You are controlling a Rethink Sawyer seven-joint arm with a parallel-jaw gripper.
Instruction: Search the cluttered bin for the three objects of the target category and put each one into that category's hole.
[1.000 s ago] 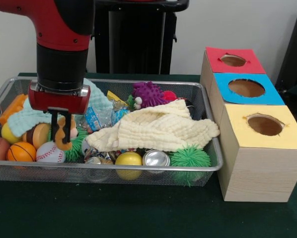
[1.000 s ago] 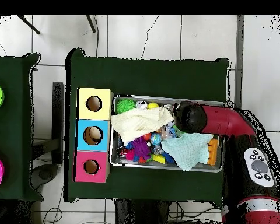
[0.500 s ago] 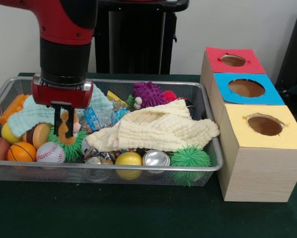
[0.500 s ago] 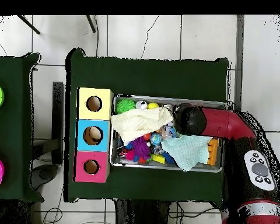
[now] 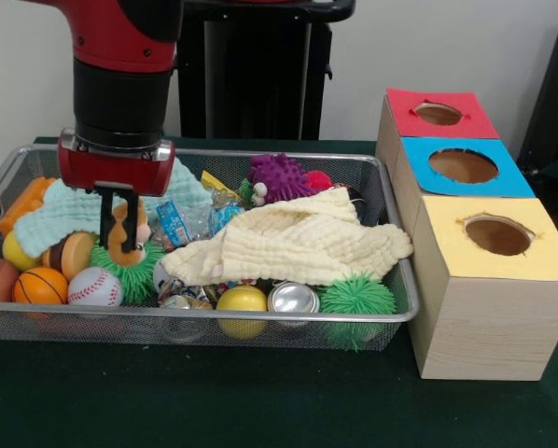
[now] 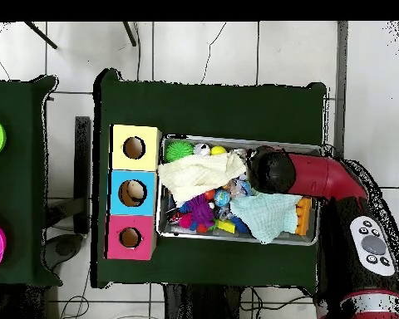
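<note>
Wire-mesh bin (image 5: 391, 233) fills about a third of the table, heaped with toys. Three wooden boxes stand just beside it, tops red (image 5: 466, 126), blue (image 5: 517, 182) and yellow (image 5: 550, 261), each with a round hole.

Red and black arm (image 5: 120, 84) hangs over the bin's left half. In the overhead view its wrist hides what is below it.

Cream cloth (image 5: 298, 245) sprawls across the middle, covering whatever lies under it. Pale green cloth (image 5: 60, 219) is bunched behind the gripper.

Balls sit along the front-left: basketball (image 5: 39, 285), baseball (image 5: 94, 287), yellow ball (image 5: 242, 301). Spiky green ball (image 5: 356, 297) is at the front right, near a tin can (image 5: 293, 299).

Gripper (image 5: 118, 245): fingers clenched on a small tan toy (image 5: 123, 229), apparently an animal figure, held low, just above the spiky green fuzz beneath it.

Step in hand, as I judge it: lifting the toy out toward a hole. Which hole fits its category I cannot tell. To do it well:
- rise straight up until the toy clears the rim and the pale green cloth, so nothing drags along;
- keep the clamp firm, since the grip looks to be on a narrow part;
- travel high over the cream cloth;
- centre over the hole before releasing.
</note>
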